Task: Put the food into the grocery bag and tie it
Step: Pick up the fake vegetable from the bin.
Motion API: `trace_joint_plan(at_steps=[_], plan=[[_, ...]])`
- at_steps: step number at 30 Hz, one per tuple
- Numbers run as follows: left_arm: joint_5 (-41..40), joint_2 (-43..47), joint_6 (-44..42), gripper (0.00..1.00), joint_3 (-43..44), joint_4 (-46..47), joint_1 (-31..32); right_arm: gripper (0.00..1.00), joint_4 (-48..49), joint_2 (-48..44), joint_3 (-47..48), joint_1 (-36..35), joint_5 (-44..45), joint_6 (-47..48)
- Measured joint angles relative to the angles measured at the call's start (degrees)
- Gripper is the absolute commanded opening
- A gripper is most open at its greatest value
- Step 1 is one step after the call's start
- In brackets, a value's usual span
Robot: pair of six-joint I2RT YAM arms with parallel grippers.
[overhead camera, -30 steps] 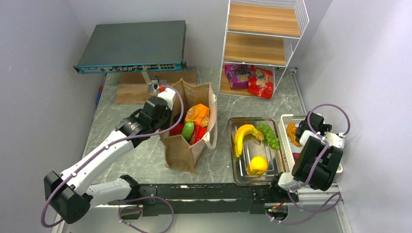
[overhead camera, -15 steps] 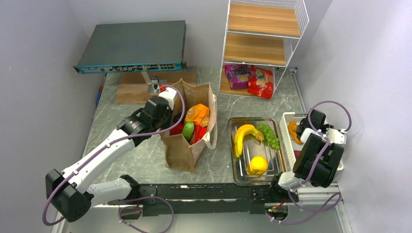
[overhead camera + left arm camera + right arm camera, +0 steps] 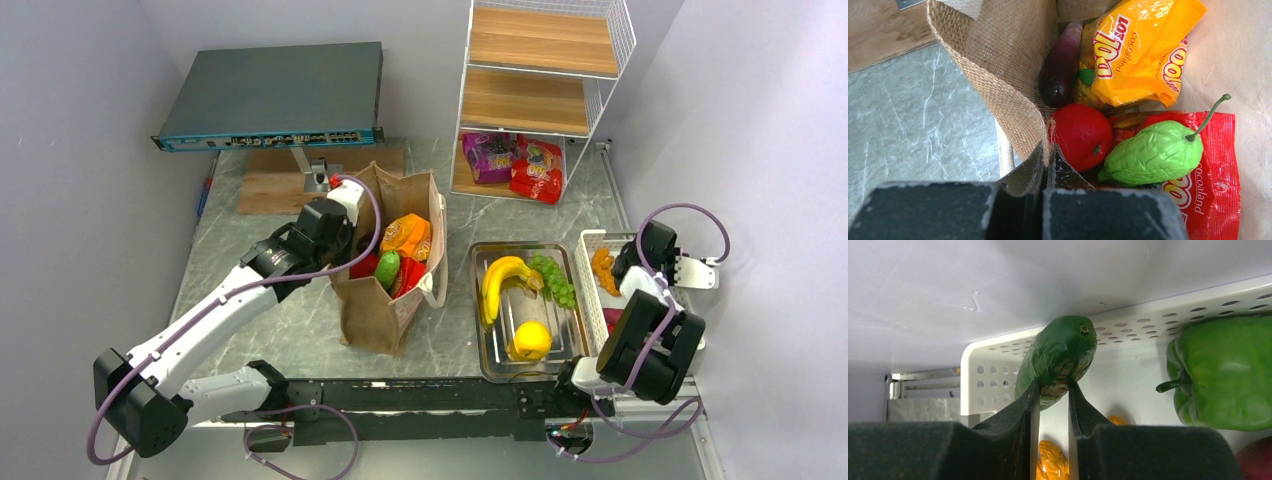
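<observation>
The brown grocery bag [image 3: 375, 310] stands open at mid-table. My left gripper [image 3: 1048, 150] is shut on its left rim [image 3: 998, 75], in the overhead view at the left gripper [image 3: 345, 258]. Inside lie an orange snack packet [image 3: 1133, 55], a red apple [image 3: 1080, 135], a bumpy green gourd [image 3: 1153, 155], a red packet [image 3: 1213, 185] and a dark purple vegetable [image 3: 1060, 70]. My right gripper [image 3: 1054, 387] reaches into the white basket [image 3: 993, 370] and is shut on the end of a green cucumber [image 3: 1060, 352].
A green bell pepper [image 3: 1228, 375] and an orange item [image 3: 1050, 460] share the basket. A metal tray [image 3: 480, 350] holds a banana [image 3: 497, 280], grapes [image 3: 553, 275] and a lemon [image 3: 530, 340]. Snack packets [image 3: 515, 165] lie in the wire rack. A wooden board [image 3: 270, 185] lies behind the bag.
My right gripper's jaws have closed onto the green cucumber and its wrist has risen slightly and shifted toward the back of the table. The left arm and the bag have not moved.
</observation>
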State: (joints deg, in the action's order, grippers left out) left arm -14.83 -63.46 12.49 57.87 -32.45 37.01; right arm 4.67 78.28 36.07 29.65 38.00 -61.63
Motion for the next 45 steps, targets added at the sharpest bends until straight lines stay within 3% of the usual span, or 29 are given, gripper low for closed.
trace_joint_plan(at_steps=[2,30,45], plan=[[0.0,0.2,0.0,0.00,0.0,0.0,0.0,0.00,-0.9,-1.6,0.0,0.0,-0.7,0.6],[0.0,0.7,-0.8,0.00,0.0,-0.4,0.1,0.00,-12.8,-23.6,0.3,0.0,-7.5,7.8],[0.0,0.7,-0.8,0.00,0.0,-0.4,0.1,0.00,-15.4,-24.8,6.8,0.0,-24.9,12.4]])
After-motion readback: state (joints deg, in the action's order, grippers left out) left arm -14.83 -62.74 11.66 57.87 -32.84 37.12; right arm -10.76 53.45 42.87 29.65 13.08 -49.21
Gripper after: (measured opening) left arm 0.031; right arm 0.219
